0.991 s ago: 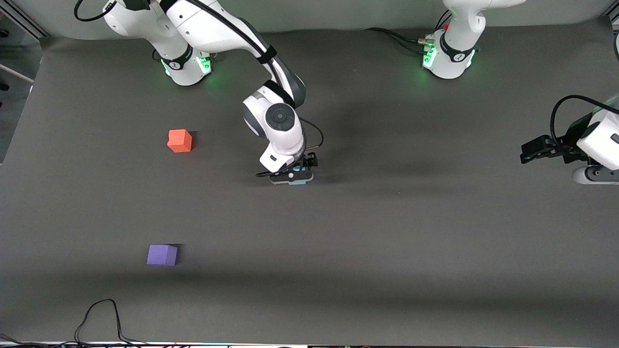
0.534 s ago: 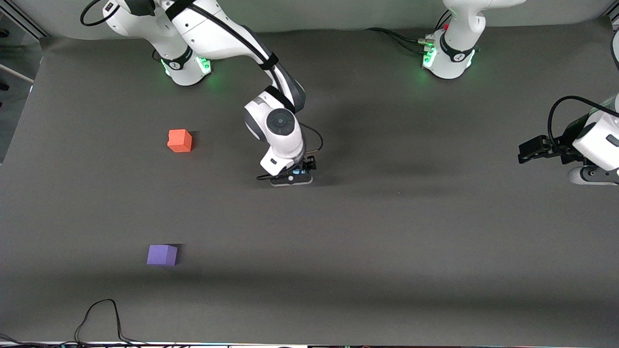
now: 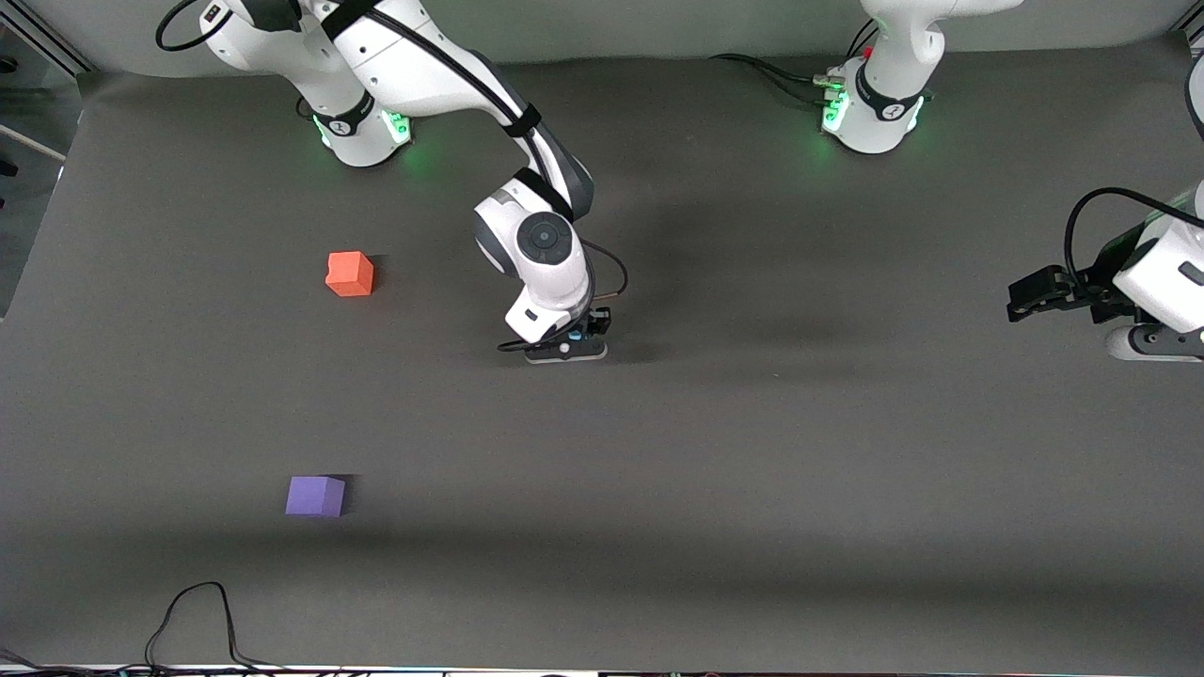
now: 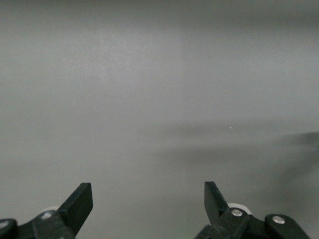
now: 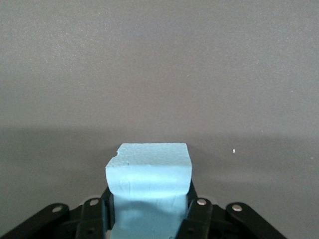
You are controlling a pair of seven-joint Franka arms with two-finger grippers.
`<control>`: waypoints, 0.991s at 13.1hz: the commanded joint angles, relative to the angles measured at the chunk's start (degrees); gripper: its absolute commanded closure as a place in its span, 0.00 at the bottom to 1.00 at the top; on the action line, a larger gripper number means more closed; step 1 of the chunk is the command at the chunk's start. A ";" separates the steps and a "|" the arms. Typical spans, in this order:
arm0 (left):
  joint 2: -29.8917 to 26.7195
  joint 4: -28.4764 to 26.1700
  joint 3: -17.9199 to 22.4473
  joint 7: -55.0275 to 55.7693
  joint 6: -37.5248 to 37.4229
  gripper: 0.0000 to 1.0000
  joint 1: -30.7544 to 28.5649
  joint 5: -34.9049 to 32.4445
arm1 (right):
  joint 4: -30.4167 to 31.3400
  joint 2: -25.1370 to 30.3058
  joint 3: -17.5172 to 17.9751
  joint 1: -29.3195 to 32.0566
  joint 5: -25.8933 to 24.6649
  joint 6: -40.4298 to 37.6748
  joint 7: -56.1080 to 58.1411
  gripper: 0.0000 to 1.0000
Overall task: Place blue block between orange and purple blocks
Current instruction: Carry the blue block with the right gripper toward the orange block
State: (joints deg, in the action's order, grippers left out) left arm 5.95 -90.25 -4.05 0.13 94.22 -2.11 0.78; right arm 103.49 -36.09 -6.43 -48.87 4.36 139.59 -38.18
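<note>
My right gripper is shut on the light blue block, which fills the space between its fingers in the right wrist view; in the front view only a sliver of it shows under the hand, over the middle of the table. The orange block sits toward the right arm's end. The purple block sits nearer the front camera than the orange one. My left gripper is open and empty, waiting at the left arm's end; its fingers stand wide apart over bare table.
A dark grey mat covers the table. A black cable loops at the table's near edge, nearer the camera than the purple block. The arm bases stand along the top edge.
My right gripper has come down slightly and now has the blue block held in it. The left gripper shifted a little. The orange and purple blocks have not moved.
</note>
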 commanded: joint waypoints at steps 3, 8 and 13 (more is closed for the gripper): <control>-0.50 -0.63 0.36 -0.92 1.31 0.00 0.35 -0.34 | 0.48 8.82 -2.53 0.18 0.30 -8.77 0.12 0.75; -0.50 -0.19 0.45 -0.92 1.40 0.00 0.17 -0.70 | 0.13 23.24 -10.07 0.97 0.48 -24.59 9.32 0.75; -0.50 0.60 0.45 -1.10 0.88 0.00 0.35 -0.70 | 0.22 32.39 -21.50 0.89 0.48 -34.72 19.18 0.75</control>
State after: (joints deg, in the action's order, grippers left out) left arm 6.00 -90.10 -3.80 -0.06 95.17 -2.14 0.75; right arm 102.09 -6.87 -24.80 -47.51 4.35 106.63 -22.29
